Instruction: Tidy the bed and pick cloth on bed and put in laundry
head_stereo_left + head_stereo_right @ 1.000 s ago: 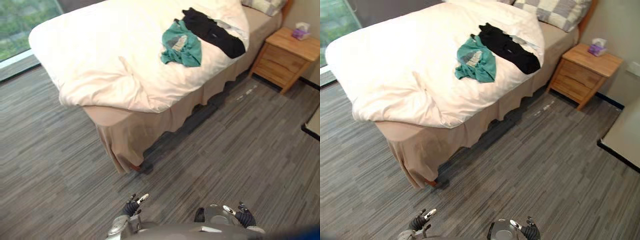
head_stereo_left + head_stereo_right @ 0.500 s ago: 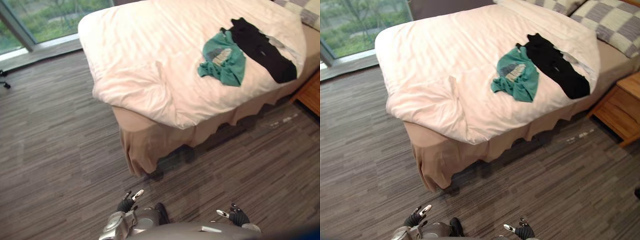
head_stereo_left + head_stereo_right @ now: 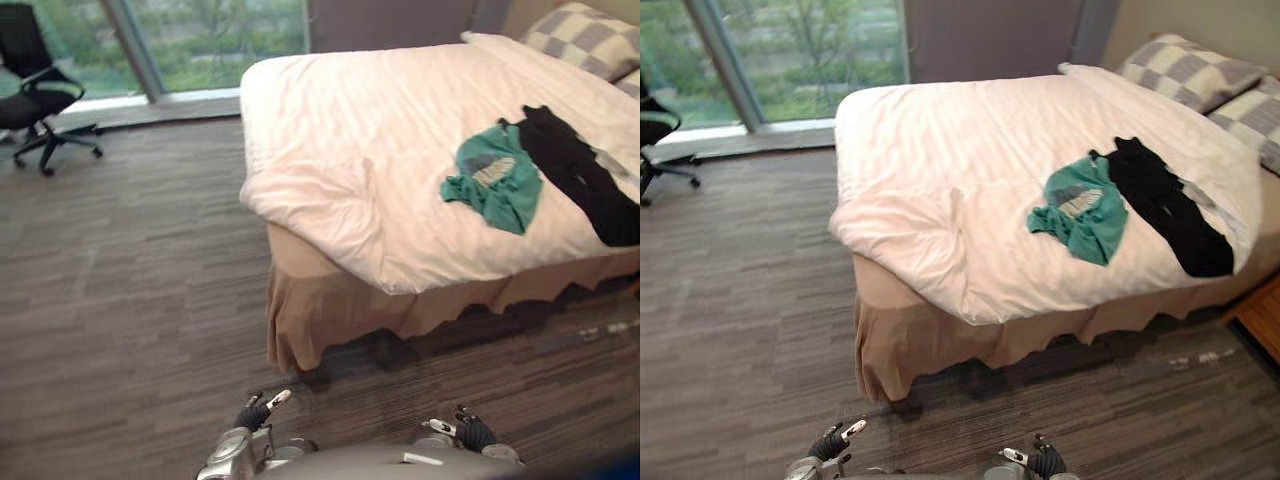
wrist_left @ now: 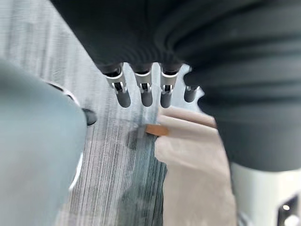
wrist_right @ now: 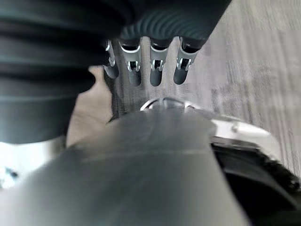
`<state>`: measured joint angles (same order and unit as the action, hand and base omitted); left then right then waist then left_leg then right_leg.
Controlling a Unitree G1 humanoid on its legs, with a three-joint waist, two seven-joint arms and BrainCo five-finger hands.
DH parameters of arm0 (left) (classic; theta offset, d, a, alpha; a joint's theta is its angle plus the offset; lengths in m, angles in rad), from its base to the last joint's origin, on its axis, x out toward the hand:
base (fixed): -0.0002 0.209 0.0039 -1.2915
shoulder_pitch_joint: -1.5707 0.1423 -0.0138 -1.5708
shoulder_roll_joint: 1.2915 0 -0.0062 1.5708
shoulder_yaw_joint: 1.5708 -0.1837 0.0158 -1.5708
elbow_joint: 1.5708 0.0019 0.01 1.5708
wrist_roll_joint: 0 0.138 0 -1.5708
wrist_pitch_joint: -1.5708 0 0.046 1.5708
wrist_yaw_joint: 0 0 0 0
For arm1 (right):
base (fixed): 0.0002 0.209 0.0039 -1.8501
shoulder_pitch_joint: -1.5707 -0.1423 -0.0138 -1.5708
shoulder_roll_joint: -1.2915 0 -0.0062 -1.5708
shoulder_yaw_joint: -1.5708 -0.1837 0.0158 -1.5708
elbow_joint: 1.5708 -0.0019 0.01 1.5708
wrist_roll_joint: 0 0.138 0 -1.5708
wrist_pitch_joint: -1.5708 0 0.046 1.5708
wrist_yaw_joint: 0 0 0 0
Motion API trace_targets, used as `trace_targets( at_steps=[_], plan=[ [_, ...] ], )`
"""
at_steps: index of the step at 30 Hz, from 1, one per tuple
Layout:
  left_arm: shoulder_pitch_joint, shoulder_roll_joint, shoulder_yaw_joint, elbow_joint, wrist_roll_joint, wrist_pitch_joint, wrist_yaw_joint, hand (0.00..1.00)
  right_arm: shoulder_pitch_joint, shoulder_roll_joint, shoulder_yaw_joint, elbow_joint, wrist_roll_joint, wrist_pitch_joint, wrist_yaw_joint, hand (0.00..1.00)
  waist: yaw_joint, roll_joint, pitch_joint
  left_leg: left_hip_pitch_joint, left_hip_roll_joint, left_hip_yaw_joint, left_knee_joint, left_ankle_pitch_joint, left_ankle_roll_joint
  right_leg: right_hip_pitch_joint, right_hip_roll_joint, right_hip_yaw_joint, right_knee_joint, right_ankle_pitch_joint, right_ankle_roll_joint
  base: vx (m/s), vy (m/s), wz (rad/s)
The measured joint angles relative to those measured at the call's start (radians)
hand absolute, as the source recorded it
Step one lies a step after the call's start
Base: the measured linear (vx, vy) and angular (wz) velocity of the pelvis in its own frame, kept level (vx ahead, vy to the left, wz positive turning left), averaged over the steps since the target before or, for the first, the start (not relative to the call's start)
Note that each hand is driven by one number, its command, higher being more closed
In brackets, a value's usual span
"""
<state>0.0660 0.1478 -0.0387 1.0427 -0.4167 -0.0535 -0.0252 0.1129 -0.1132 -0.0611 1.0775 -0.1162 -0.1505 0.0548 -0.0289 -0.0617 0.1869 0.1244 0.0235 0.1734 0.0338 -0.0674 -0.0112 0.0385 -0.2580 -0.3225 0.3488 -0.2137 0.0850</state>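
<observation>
Bed (image 3: 330,110) ahead, teal cloth (image 3: 497,183) at right of frame.
Your left hand (image 3: 252,413) and right hand (image 3: 472,432) hang slack, empty, bottom edge: cloth's beyond reach.

A black office chair (image 3: 30,95) stands on the grey floor (image 3: 120,300) by the window (image 3: 210,40).

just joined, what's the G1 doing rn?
Nothing is being handled at this moment. The robot stands on the floor off the foot corner of the bed, with the left hand and right hand low in front of it, fingers straight and holding nothing. A teal cloth and a black cloth lie side by side on the white duvet, not yet picked up. The duvet looks rumpled at the near corner.
</observation>
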Motion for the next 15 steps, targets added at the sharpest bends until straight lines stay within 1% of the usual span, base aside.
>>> trace_targets(
  at_steps=[1,2,3,4,5,6,7,8,9,12,14,15],
  plan=[
    [-0.003,0.01,-0.001,0.007,0.007,0.005,0.001,0.0,-0.007,0.005,0.002,0.011,0.017,0.002,0.01,0.0,-0.005,-0.011,0.005,-0.004,-0.007,-0.043,-0.024,0.021,-0.017,0.025,0.014,-0.013,-0.055,0.031,0.018,0.13,-0.191,0.86],
    [-0.004,0.001,0.003,-0.001,0.006,0.003,0.001,0.0,-0.006,-0.005,0.002,0.011,0.024,0.001,0.013,0.0,0.003,0.008,0.003,-0.002,0.004,-0.049,-0.051,0.041,-0.031,0.025,0.026,-0.02,-0.061,0.026,0.018,0.13,-0.18,0.69],
    [-0.008,-0.014,0.003,0.001,0.019,0.003,0.001,0.0,-0.018,-0.015,0.003,0.011,0.035,0.0,0.015,0.0,0.012,0.02,0.012,0.003,0.012,-0.061,-0.086,0.067,-0.037,0.021,0.037,-0.028,-0.06,0.019,0.026,0.13,-0.121,0.44],
    [-0.001,-0.017,0.001,0.003,0.039,0.005,0.001,0.0,-0.028,-0.023,0.004,0.01,0.036,-0.001,0.021,0.0,0.007,0.04,0.01,0.002,0.019,-0.099,-0.126,0.088,-0.048,0.026,0.054,-0.003,-0.058,0.026,0.027,0.19,-0.108,0.88],
    [-0.001,-0.022,-0.002,0.001,0.058,0.003,-0.004,0.0,-0.033,-0.026,0.006,0.011,0.039,-0.003,0.023,0.0,-0.009,0.039,0.011,-0.001,0.027,-0.13,-0.133,0.102,-0.051,0.042,0.076,0.055,-0.067,0.029,0.03,0.21,-0.075,0.93],
    [0.002,-0.022,0.0,0.001,0.057,-0.001,-0.006,0.0,-0.034,-0.026,0.011,0.014,0.042,-0.003,0.025,0.0,-0.007,0.034,0.01,0.004,0.031,-0.136,-0.13,0.107,-0.056,0.052,0.083,0.064,-0.079,0.029,0.03,0.23,-0.045,0.7],
    [0.002,-0.02,0.005,-0.001,0.057,-0.006,-0.008,0.0,-0.035,-0.023,0.02,0.021,0.054,-0.004,0.032,0.0,0.001,0.031,0.01,0.011,0.039,-0.139,-0.13,0.109,-0.061,0.075,0.093,0.059,-0.098,0.029,0.029,0.17,-0.058,0.23],
    [0.001,-0.016,0.006,-0.001,0.059,-0.011,-0.01,0.0,-0.048,-0.022,0.037,0.02,0.059,-0.005,0.039,0.0,0.016,0.026,0.009,0.02,0.048,-0.136,-0.131,0.108,-0.064,0.089,0.105,0.061,-0.113,0.033,0.023,0.15,-0.074,0.1],
    [-0.001,-0.014,0.009,-0.002,0.079,-0.017,-0.012,0.0,-0.065,-0.021,0.046,0.019,0.066,-0.007,0.047,0.0,0.023,0.016,0.008,0.025,0.053,-0.13,-0.131,0.109,-0.065,0.103,0.113,0.061,-0.133,0.042,0.013,0.08,-0.05,0.0],
    [0.0,-0.011,0.012,0.0,0.099,-0.02,-0.012,0.0,-0.081,-0.014,0.073,0.017,0.075,-0.01,0.056,0.0,0.022,0.007,0.004,0.032,0.055,-0.124,-0.131,0.11,-0.065,0.124,0.12,0.065,-0.165,0.058,0.004,0.03,-0.006,-0.02],
    [0.0,-0.012,0.013,0.0,0.115,-0.019,-0.012,0.0,-0.089,-0.012,0.079,0.018,0.084,-0.007,0.06,0.0,0.02,0.005,0.003,0.032,0.05,-0.12,-0.132,0.11,-0.065,0.127,0.118,0.079,-0.179,0.06,0.002,-0.01,0.022,-0.09],
    [0.0,-0.013,0.014,0.001,0.115,-0.019,-0.011,0.0,-0.089,-0.01,0.08,0.019,0.102,0.003,0.061,0.0,0.021,0.003,0.002,0.032,0.046,-0.111,-0.133,0.11,-0.065,0.128,0.116,0.094,-0.188,0.06,0.002,-0.06,0.026,-0.19]
  ],
)
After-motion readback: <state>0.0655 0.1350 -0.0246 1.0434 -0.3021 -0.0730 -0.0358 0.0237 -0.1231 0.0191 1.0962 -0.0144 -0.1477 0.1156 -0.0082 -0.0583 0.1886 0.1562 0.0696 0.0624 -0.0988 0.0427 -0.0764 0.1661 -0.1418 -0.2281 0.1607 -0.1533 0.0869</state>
